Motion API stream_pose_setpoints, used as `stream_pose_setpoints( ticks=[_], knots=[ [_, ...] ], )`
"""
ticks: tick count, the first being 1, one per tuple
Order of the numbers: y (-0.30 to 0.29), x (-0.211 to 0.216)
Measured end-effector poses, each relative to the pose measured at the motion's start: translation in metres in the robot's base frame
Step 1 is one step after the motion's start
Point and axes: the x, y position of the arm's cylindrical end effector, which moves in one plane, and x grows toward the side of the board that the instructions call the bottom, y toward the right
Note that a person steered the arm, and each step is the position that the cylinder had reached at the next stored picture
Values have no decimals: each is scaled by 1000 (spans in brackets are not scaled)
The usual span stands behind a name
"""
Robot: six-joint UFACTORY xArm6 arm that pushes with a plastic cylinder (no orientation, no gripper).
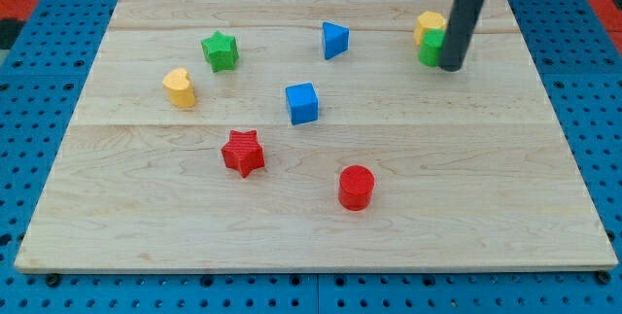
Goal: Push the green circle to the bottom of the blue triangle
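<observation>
Camera view: no pincer fitted, my tip (pixel 450 66) touching green circle (pixel 431 49) from the right; next, shove left toward blue triangle (pixel 334 39).

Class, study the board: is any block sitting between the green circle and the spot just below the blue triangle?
No block visibly lies between. My tip is against the green circle on its right. The blue cube sits beyond the spot below the blue triangle; the yellow block adjoins the circle above.
</observation>
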Motion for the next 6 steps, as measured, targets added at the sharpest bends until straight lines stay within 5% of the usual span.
stream_pose_setpoints(
  ticks=[1,6],
  knots=[
    [35,-18],
    [-67,-25]
  ],
)
